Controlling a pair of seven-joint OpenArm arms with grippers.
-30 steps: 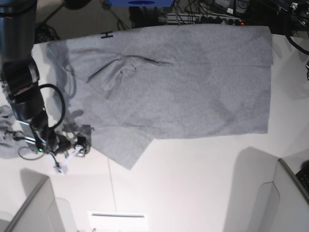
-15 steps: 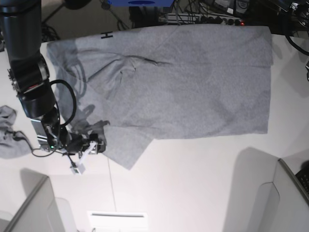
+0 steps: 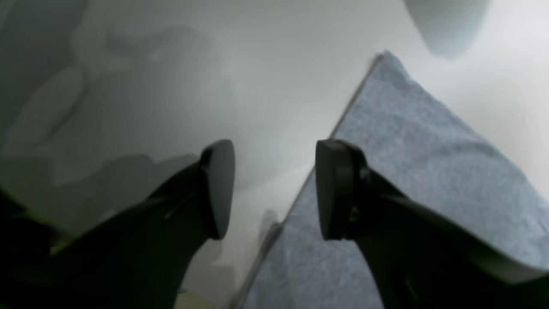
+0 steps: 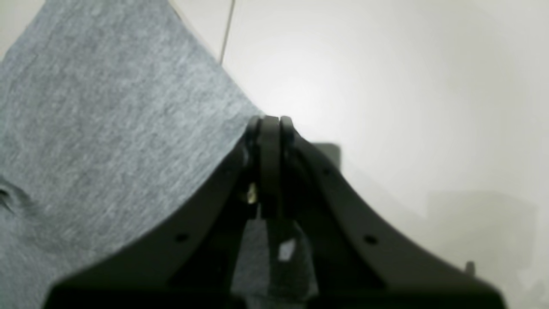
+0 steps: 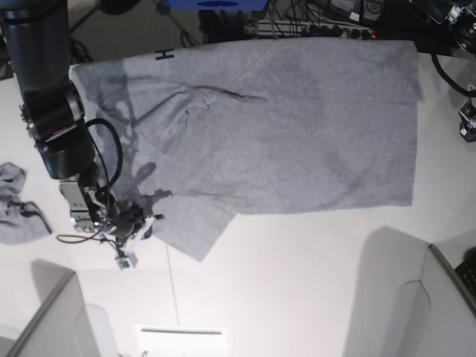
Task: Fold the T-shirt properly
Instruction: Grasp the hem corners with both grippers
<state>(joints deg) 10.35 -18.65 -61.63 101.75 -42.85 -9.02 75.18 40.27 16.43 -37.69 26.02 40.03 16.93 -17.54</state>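
Gripping T-shirt [image 5: 282, 126] hem, R gripper [image 4: 270, 124]

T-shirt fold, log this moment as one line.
T-shirt: spread flat on table | right tool: shut at sleeve edge, pinch unclear | left tool: open, above shirt edge, holding nothing

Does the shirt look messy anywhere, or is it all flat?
Mostly flat. The T-shirt has a bunched, creased spot near its upper left, and its lower-left flap sticks out at a slant. The right gripper is shut at that flap's edge.
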